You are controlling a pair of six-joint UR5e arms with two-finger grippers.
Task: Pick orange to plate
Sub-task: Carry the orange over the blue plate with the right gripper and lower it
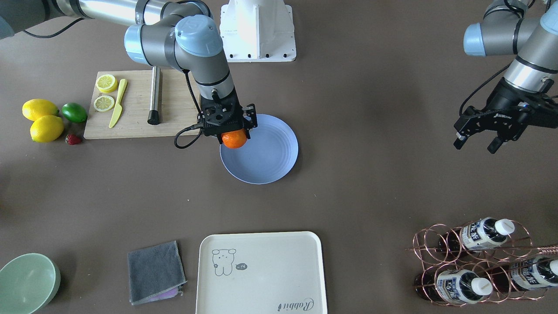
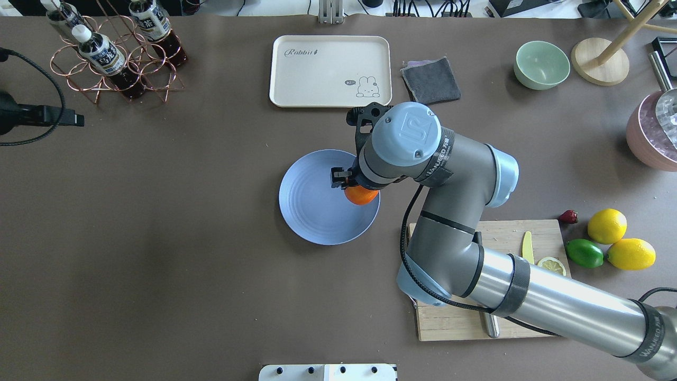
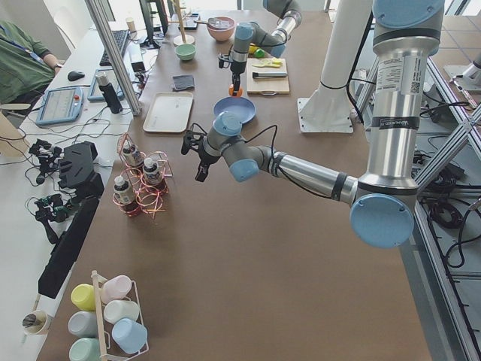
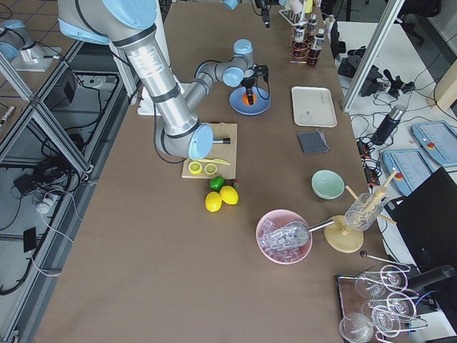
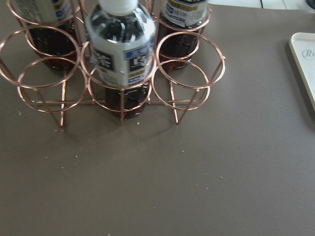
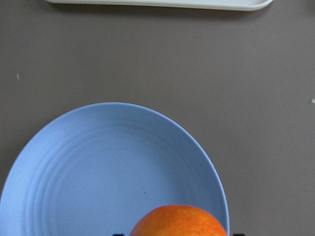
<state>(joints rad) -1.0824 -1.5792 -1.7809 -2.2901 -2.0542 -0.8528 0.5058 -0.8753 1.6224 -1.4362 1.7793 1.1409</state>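
The plate (image 1: 270,161) lies mid-tabletop. My left jaws hang released, well apart from it, toward the tabletop's left end near the bottle rack (image 2: 113,74). My right jaws are clenched on the orange (image 1: 234,139), holding it above the plate, just inside its right-hand rim.

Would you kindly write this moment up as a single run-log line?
stage: placing | right gripper: shut on orange, over plate, off-centre | left gripper: open, away from plate | orange: not yet released
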